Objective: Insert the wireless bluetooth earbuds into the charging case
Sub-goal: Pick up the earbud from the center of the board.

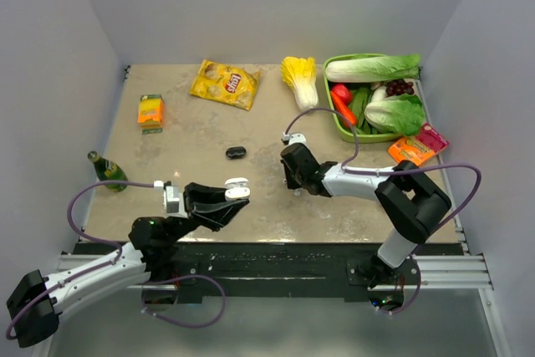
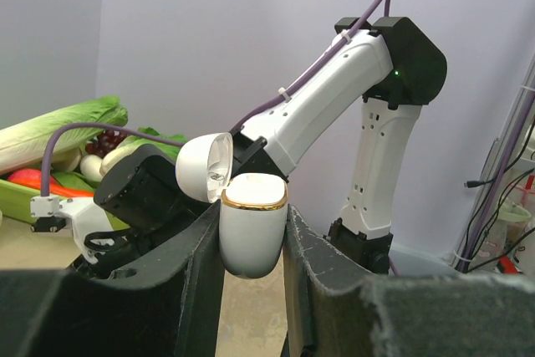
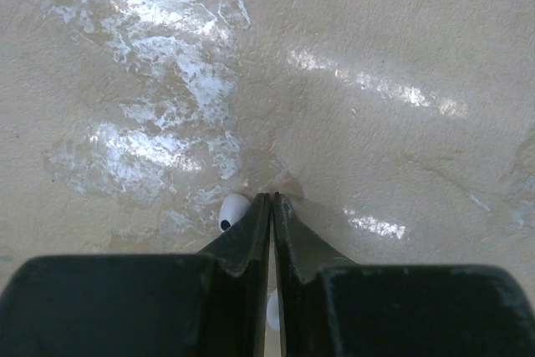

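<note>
The left fingers (image 2: 188, 290) clamp the open white case (image 2: 251, 232); the right fingers (image 3: 242, 248), pressed together, touch the table (image 3: 376, 165) beside a white earbud (image 3: 233, 210).

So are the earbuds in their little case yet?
Not quite. Done: the left gripper holds the white charging case, lid open. In hand: the right gripper, shut, is down on the table beside a white earbud. Left: lifting it into the case; a small black object lies further off.
</note>
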Controlling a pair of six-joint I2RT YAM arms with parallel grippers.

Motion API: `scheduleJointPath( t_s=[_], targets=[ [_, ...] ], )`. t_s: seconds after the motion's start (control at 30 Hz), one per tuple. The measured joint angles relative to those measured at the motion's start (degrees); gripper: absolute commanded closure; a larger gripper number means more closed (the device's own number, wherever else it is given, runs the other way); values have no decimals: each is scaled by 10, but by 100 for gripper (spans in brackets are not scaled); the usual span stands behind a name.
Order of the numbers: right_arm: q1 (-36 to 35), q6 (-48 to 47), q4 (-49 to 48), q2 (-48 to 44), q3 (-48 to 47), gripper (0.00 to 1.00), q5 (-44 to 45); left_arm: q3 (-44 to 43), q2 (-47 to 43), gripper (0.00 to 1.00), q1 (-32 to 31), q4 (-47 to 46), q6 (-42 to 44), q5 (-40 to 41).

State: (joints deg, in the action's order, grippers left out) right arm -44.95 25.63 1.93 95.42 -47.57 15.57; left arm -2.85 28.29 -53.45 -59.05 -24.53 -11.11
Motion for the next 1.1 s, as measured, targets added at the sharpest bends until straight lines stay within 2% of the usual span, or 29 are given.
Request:
scheduleJointPath(
  t_s=[0.2,0.3,0.33,0.43,0.57,0.77,1.1],
  targets=[
    [0,-14,-9,9,-7,84,-5,0,0,100,0,0,0,0],
    [0,-11,-1,6,-8,66,2,0,0,100,0,0,0,0],
    [0,-10,10,1,-8,55,7,0,0,100,0,0,0,0],
    [0,-6,60,-14,-22,45,15,0,-1,100,0,0,0,0],
    [1,-10,151,-15,-113,43,-1,0,-4,100,-1,1,0,0],
    [0,-28,202,16,-242,46,-36,0,-19,100,-2,2,0,0],
    [-5,-43,272,97,-258,47,-63,0,-45,100,-2,8,-4,0]
  ],
)
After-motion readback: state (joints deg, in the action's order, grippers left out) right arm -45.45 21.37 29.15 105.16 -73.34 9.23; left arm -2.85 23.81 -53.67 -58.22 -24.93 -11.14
